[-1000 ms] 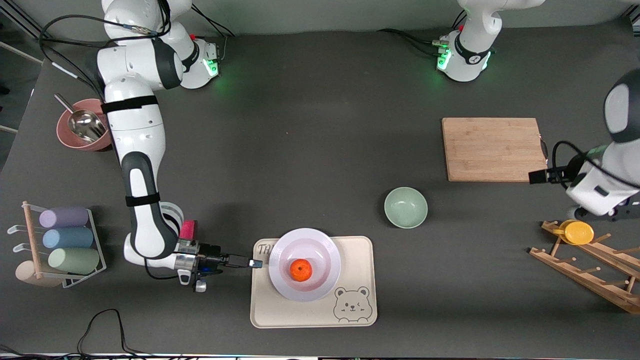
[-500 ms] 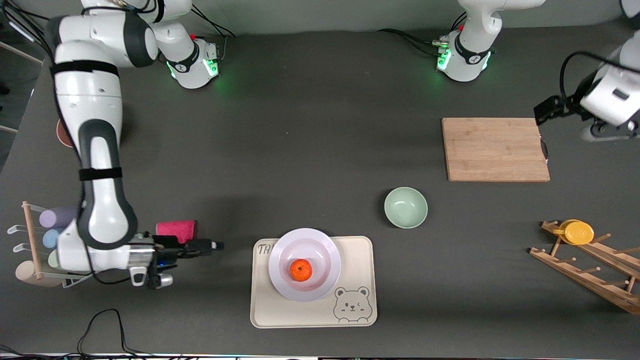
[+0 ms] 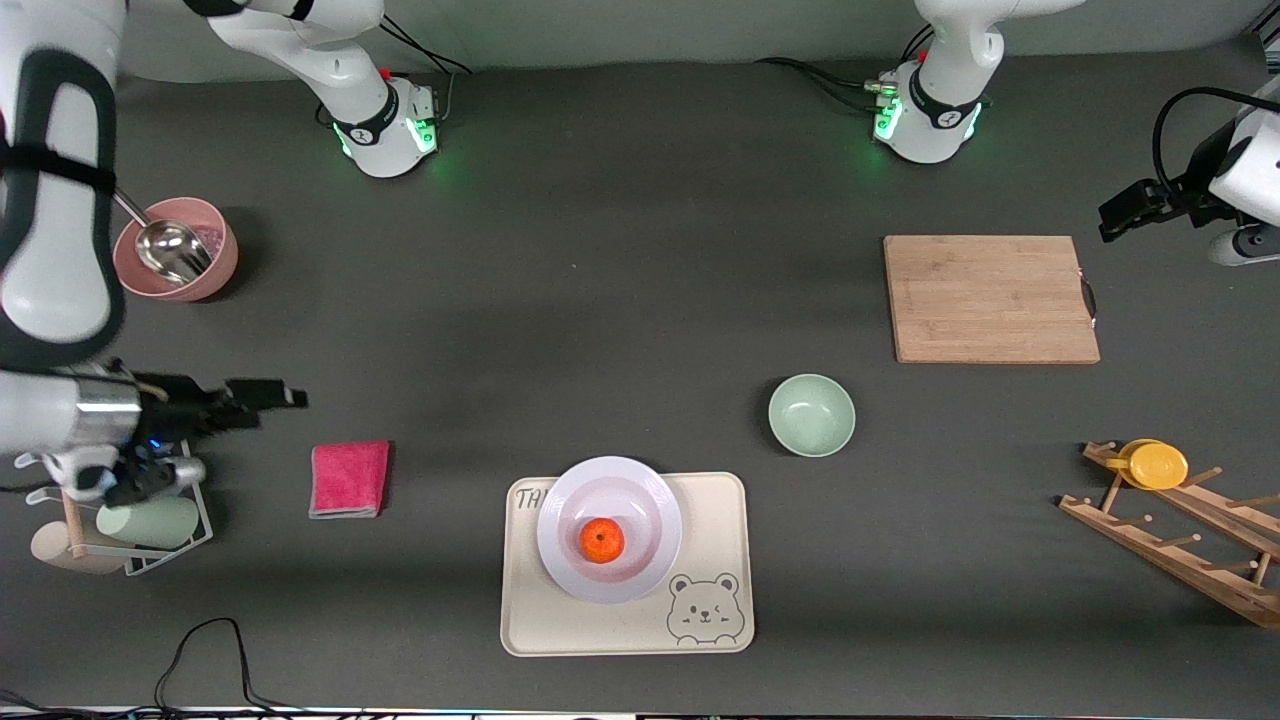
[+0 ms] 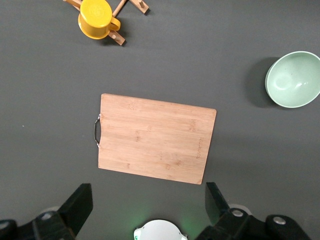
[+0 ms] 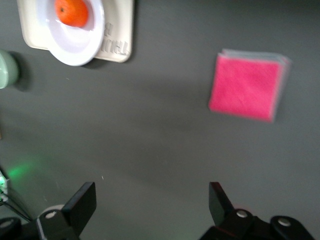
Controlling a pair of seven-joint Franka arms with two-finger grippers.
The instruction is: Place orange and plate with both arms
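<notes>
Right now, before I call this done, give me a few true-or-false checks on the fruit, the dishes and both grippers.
1. The small bright-orange fruit sits in the round white plate. True.
2. The plate rests on the wooden cutting board. False: it is on the beige bear-printed tray.
3. The right gripper grips the pink cloth. False: its fingers are open, holding nothing.
4. The left gripper is open. True.

Front cam sits high, facing the robots, whole table in frame. Both wrist cams look straight down from well up: the left over the cutting board (image 4: 156,145), the right beside the pink cloth (image 5: 246,85). Both also catch the green bowl (image 4: 293,79).
</notes>
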